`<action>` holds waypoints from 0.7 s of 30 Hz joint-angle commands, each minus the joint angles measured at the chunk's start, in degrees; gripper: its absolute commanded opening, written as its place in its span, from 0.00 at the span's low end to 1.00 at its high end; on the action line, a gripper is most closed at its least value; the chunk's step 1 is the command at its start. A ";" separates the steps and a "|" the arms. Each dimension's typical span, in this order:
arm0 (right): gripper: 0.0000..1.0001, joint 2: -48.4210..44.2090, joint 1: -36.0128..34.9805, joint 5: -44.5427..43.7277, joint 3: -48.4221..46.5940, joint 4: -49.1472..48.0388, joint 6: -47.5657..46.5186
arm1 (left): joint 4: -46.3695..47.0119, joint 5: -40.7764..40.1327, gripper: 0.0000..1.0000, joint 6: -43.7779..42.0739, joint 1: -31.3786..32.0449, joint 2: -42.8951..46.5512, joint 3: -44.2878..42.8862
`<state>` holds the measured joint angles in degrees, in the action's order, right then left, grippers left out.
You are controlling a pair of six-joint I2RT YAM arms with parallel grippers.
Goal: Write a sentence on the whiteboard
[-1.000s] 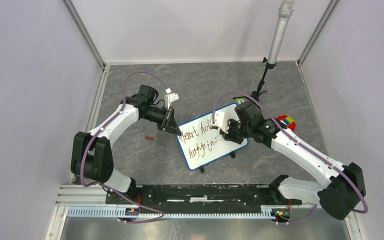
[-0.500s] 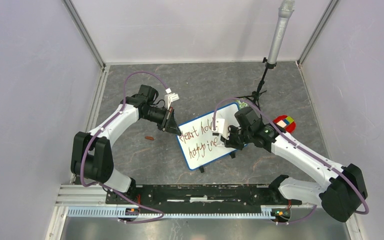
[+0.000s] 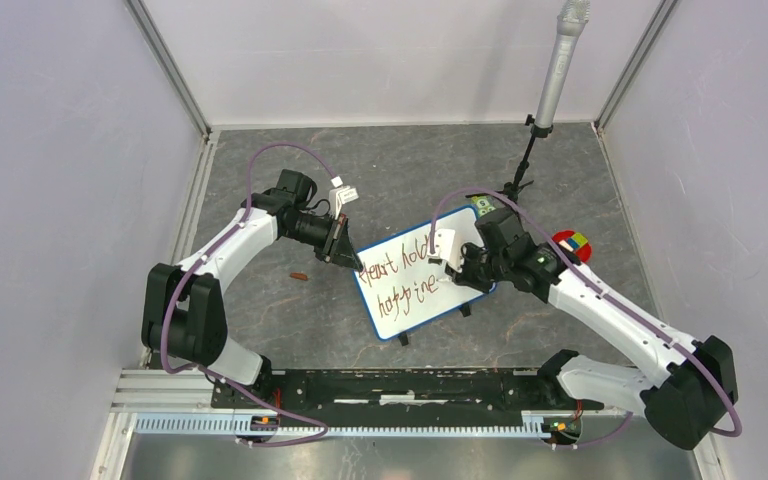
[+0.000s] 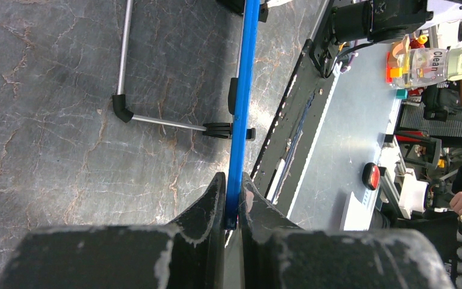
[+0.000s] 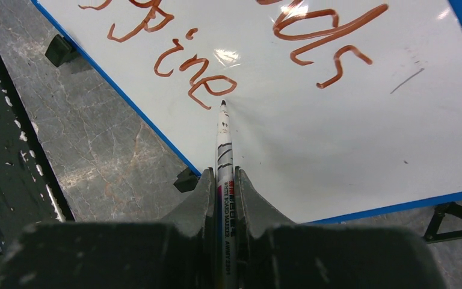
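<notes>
A blue-framed whiteboard (image 3: 410,318) stands tilted on small feet mid-table, between two robot arms. The left gripper (image 4: 233,208) is clamped on its left frame edge, steadying it. The right gripper (image 5: 221,180) is clamped on a marker (image 5: 222,138), tip just past the last "e" of the sentence (image 3: 392,268). The next letters probably need light, even pressure and matching size. Beyond the near edge stands a clear bottle (image 4: 424,60) marked "Clean", contents unclear

Grey marbled table (image 3: 400,170), whiteboard (image 3: 405,322), colourful cube (image 3: 572,243)
</notes>
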<state>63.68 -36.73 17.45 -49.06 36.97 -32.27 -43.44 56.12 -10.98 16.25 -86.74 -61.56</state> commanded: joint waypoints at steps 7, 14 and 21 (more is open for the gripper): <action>0.00 -0.60 1.13 -4.50 -3.50 -2.49 0.55 | -0.33 -0.22 0.02 -2.20 -0.08 -0.04 -1.98; 0.00 0.09 1.19 -4.76 -3.37 -4.09 1.07 | -0.33 -0.04 0.02 -2.20 -0.01 -0.60 -2.27; 0.00 1.01 1.13 -0.95 -3.46 -3.58 0.74 | -0.33 -0.26 0.02 -2.14 -0.08 0.07 -1.90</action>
<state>64.01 -35.81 14.44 -50.46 36.12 -31.75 -43.51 56.10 -10.98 16.25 -86.78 -61.78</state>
